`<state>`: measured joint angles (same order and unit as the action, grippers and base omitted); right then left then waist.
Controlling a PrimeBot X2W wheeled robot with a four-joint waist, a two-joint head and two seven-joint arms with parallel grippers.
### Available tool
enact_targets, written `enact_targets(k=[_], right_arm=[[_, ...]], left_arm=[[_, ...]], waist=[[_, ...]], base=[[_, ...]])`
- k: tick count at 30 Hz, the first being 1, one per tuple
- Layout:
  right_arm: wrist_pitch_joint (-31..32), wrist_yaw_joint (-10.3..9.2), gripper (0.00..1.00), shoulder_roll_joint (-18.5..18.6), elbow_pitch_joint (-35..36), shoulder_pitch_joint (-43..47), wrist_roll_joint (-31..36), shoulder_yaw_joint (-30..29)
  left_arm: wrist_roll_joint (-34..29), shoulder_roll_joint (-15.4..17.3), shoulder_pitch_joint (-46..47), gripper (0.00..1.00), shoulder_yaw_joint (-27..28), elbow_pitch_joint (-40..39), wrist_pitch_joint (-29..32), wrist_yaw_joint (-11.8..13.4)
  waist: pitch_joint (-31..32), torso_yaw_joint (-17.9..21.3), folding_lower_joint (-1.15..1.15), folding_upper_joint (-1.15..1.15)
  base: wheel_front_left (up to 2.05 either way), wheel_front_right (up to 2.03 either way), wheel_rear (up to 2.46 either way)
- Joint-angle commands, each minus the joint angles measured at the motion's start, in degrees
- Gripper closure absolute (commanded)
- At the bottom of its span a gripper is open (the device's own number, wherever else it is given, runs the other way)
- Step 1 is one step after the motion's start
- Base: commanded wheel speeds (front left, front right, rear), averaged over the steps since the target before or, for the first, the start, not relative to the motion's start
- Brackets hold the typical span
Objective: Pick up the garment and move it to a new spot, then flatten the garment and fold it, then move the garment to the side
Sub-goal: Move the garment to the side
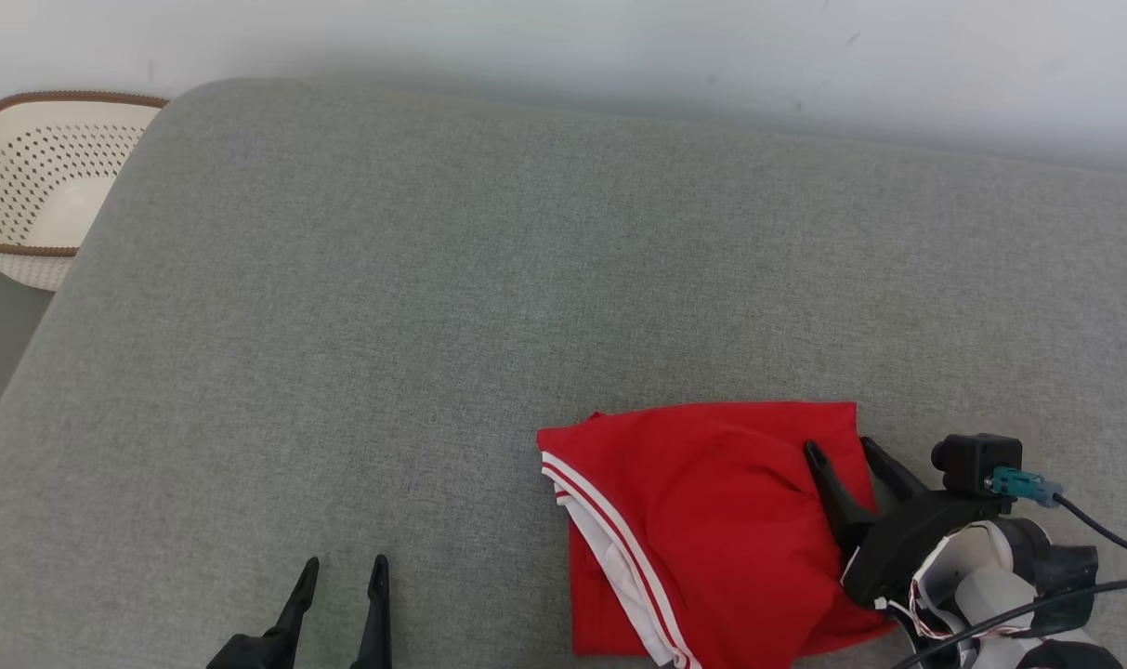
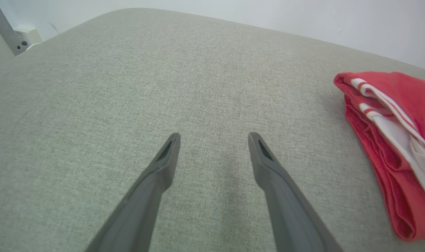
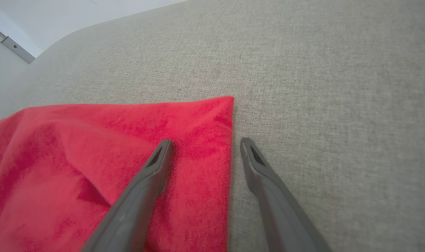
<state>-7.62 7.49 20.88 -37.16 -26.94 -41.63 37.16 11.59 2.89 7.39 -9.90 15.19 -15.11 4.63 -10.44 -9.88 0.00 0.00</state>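
head view: the basket (image 1: 24,186) at ten o'clock is cut by the left edge; the garment (image 1: 712,520) at five o'clock runs off the bottom, partly hidden by the right gripper (image 1: 841,447).

Head view: set high, looking steeply down on the grey woven upholstered surface (image 1: 433,279), with the pale wall (image 1: 619,46) at its far edge. Left wrist view: low and close, facing along the left gripper (image 2: 214,134) across the cushion. Right wrist view: nearer yet, along the right gripper (image 3: 206,140). All three views share the folded red garment with white stripes (image 1: 712,520).
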Motion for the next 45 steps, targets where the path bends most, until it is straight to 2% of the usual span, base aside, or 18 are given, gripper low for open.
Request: enact_targets(k=[1,2,3,4,5,6,16,26,29,34,45], right_arm=[[0.60,0.00,0.00,-0.58,-1.50,0.29,-0.91,1.28],[0.50,0.00,0.00,-0.63,-2.20,0.07,-1.16,1.67],[0.62,0.00,0.14,-0.67,-2.81,-0.21,-1.47,2.23],[0.65,0.00,0.33,-0.74,-3.22,-0.36,-1.75,2.73],[0.50,0.00,0.71,-0.84,-3.48,-0.47,-2.04,3.17],[0.47,0.00,1.00,-0.86,-3.72,-0.74,-2.19,3.86],[-6.44,-0.03,1.00,1.50,-2.66,-5.65,-1.00,4.63],[-7.59,-0.03,1.00,5.47,7.16,-10.24,2.06,4.42],[-7.60,-0.03,1.00,6.72,12.25,-11.67,1.71,2.84],[-6.87,-0.02,1.00,6.27,16.70,-10.72,2.43,1.55],[-6.50,0.00,1.00,4.58,18.47,-8.96,3.45,-1.03]], left_arm=[[0.29,0.03,0.72,0.00,0.08,0.02,0.00,0.07],[0.27,0.04,0.78,0.00,0.12,0.02,0.00,0.01],[0.23,0.03,0.79,0.00,0.14,0.05,0.00,-0.04],[0.20,0.03,0.78,0.00,0.15,0.07,0.00,-0.06],[0.14,0.04,0.76,0.00,0.18,0.10,0.00,-0.07],[0.10,0.04,0.72,0.00,0.20,0.16,0.00,-0.08],[-0.09,0.03,-0.49,0.00,0.73,0.23,0.00,-0.25],[0.43,0.03,-1.78,0.00,1.15,-1.01,0.00,-0.25],[0.67,0.03,-2.19,0.00,1.09,-1.49,0.00,-0.21],[1.27,0.03,-2.14,0.00,0.95,-1.89,0.00,-0.09],[-0.18,0.03,-0.19,0.00,1.21,-2.05,0.00,-0.49]], waist=[[-0.34,-0.32,0.00,0.00],[-0.36,-0.37,0.00,0.00],[-0.35,-0.41,0.00,0.00],[-0.34,-0.44,0.00,0.00],[-0.33,-0.47,0.00,0.00],[-0.27,-0.51,0.00,0.00],[1.70,0.13,0.00,0.00],[5.10,3.89,0.00,0.00],[6.33,6.88,0.00,0.00],[7.00,11.63,0.00,0.00],[6.12,22.95,0.00,0.00]], base=[[0.00,0.00,0.00],[0.00,0.00,0.00],[0.00,0.00,0.00],[0.00,0.00,0.00],[0.00,0.00,0.00],[0.00,0.00,0.00],[0.00,0.00,0.00],[0.00,0.00,0.00],[0.00,0.00,0.00],[0.00,0.00,0.00],[0.00,0.00,0.00]])
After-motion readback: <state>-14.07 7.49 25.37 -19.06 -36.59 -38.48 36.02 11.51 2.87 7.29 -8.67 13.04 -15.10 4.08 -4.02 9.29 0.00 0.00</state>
